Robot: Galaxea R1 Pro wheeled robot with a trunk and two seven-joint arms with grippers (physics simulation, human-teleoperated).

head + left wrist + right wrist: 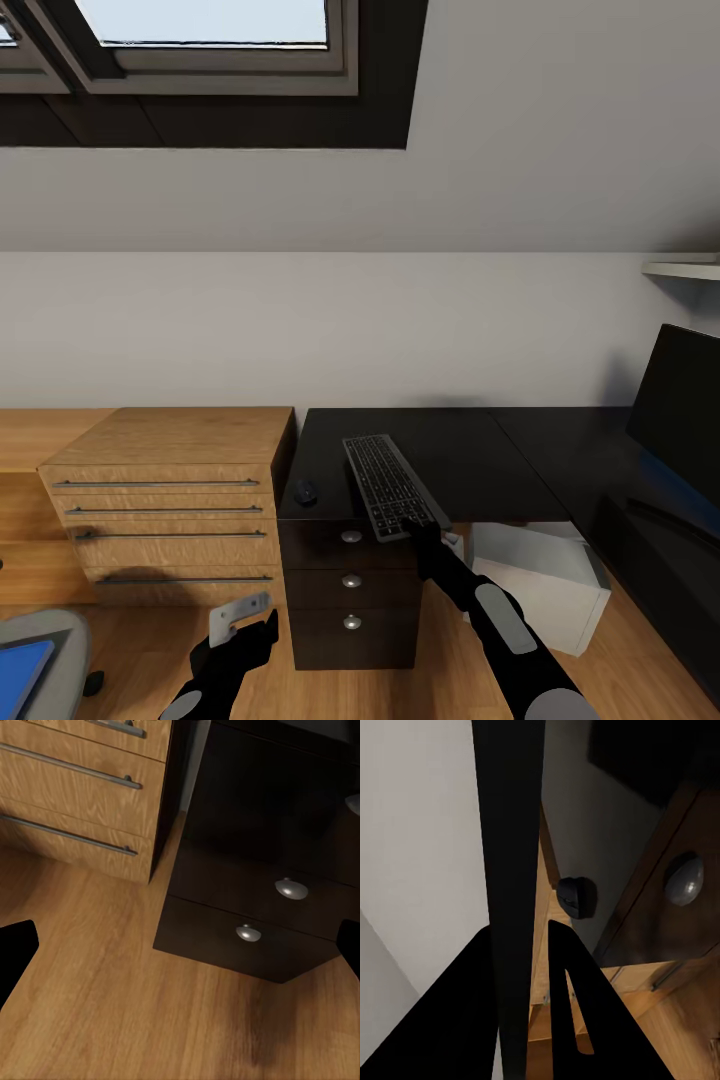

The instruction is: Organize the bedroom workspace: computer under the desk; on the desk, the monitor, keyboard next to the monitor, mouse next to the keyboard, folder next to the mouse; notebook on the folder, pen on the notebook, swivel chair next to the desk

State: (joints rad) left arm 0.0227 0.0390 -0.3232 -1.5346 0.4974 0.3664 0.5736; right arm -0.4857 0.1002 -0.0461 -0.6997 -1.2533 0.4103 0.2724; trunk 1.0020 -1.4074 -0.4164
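The dark grey keyboard (388, 483) lies slantwise over the black desk (480, 450), its near end at the front edge. My right gripper (415, 530) is shut on that near end. In the right wrist view the keyboard (510, 832) runs edge-on between the gripper (521, 934) fingers. The small black mouse (305, 491) (577, 898) sits on the desk left of the keyboard. The monitor (680, 410) stands at the desk's right. The white computer (545, 580) is under the desk. The swivel chair (50, 640) holds the blue folder (20, 675). My left gripper (245, 635) (180, 949) hangs open above the floor.
A light-wood drawer chest (170, 500) (75, 780) stands directly left of the desk's black drawers (350, 580) (255, 870). Wooden floor (112, 1020) lies in front of both. A white shelf (685, 270) juts from the wall above the monitor.
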